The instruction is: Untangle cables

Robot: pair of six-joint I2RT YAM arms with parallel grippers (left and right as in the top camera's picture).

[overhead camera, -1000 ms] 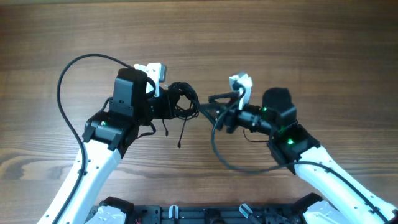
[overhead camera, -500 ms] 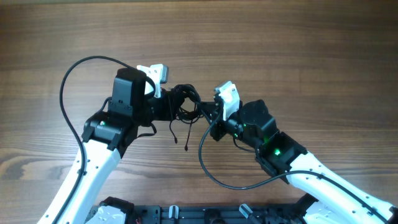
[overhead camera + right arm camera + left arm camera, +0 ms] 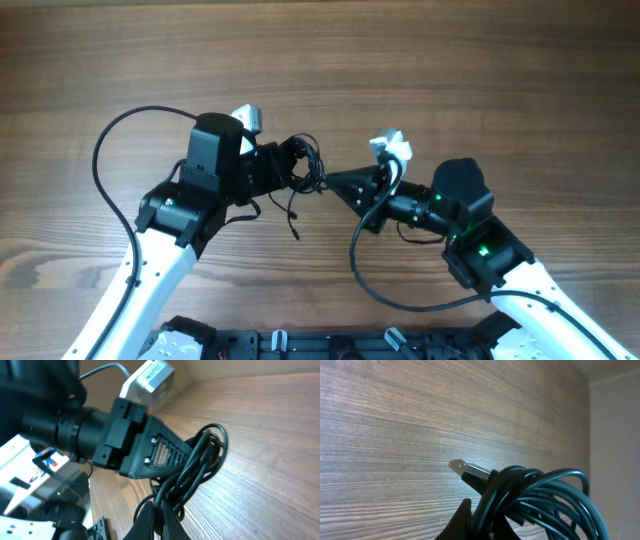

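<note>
The cables (image 3: 303, 164) are a small dark knot of thin black wires held above the wooden table (image 3: 450, 70) between both arms. My left gripper (image 3: 287, 166) is shut on the knot's left side. In the left wrist view the looped cables (image 3: 540, 497) fill the lower right, a plug end (image 3: 462, 467) sticks out, and one finger (image 3: 460, 521) presses against them. My right gripper (image 3: 328, 180) is shut on strands at the knot's right edge; its wrist view shows its fingertips (image 3: 159, 516) pinched together on the cables (image 3: 200, 457). Two loose strands hang toward the table.
Thick black arm cords loop out at the left (image 3: 103, 150) and below the right arm (image 3: 372, 283). A black rail (image 3: 300, 345) runs along the table's front edge. The left arm's gripper body (image 3: 145, 450) sits close in front of the right wrist camera.
My right gripper was open a second ago; it moved left to the knot, shut on strands there, and the right arm has drawn back rightward. The left gripper stays shut on the knot.
</note>
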